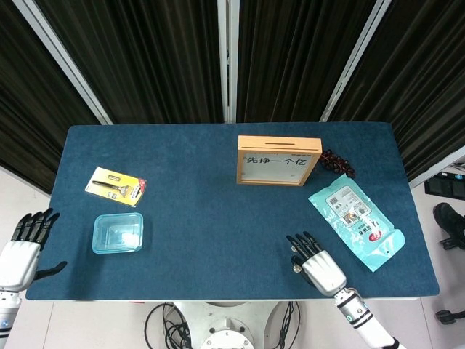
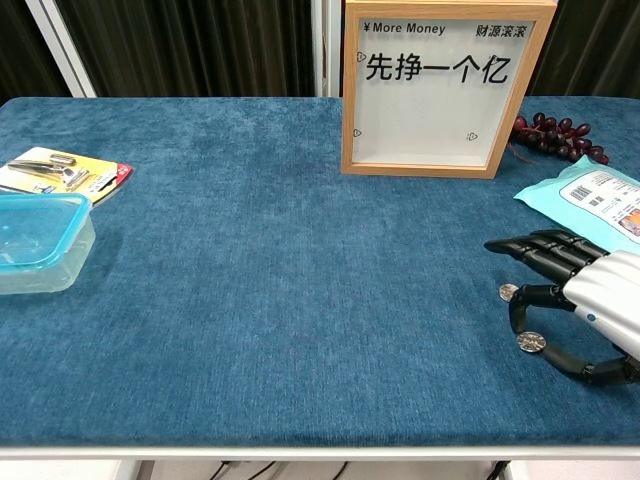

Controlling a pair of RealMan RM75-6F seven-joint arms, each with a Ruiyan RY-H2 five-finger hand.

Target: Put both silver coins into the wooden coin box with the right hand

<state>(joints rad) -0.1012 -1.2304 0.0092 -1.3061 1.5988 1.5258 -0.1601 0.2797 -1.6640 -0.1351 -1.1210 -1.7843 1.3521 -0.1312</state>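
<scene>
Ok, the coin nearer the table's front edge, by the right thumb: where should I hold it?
Hold the nearer coin by its rim. It is thin and flat, so only opposite edges offer purchase. The right hand already holds it, thumb and a fingertip on either side. The other coin lies just beyond; probably keep clear of it.
</scene>
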